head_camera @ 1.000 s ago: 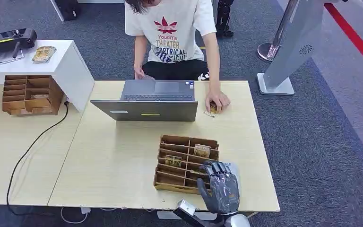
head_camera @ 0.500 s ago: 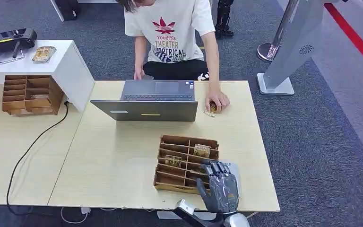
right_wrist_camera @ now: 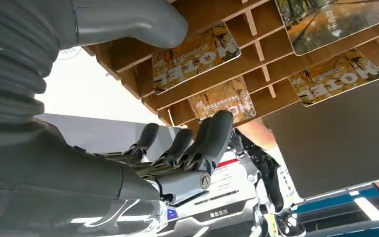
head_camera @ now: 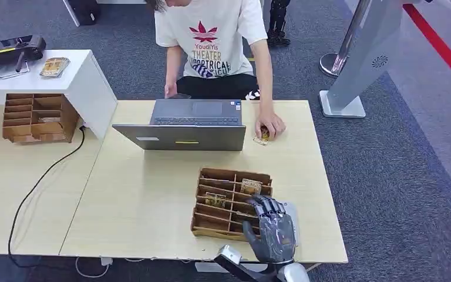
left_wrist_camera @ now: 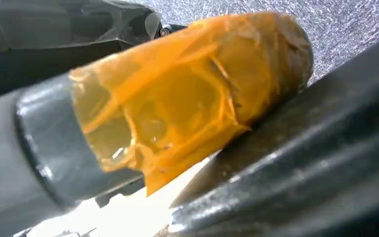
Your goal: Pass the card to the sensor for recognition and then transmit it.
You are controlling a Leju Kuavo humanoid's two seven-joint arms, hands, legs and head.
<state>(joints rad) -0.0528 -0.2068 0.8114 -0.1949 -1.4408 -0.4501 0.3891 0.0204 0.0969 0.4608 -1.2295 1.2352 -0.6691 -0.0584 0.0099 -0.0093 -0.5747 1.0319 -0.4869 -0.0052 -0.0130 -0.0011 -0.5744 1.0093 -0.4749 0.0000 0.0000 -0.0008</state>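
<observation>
A wooden card rack stands on the table near its front edge, with several yellow HOTEL cards in its slots, among them one card and another. My right hand hovers at the rack's near right corner, fingers stretched toward the slots. In the right wrist view this hand holds nothing; its fingertips are close below a card in the rack, thumb apart. My left hand appears as an orange-taped grey fingertip, very close up; its pose is unclear.
A person sits behind an open laptop, one hand resting on a card on the table. A pale flat pad lies beside my right hand. At the left, a white stand carries a card, with a second rack below.
My right hand has crept slightly forward and left, its fingertips further over the rack. The person has leaned a little; cards and rack stay put.
</observation>
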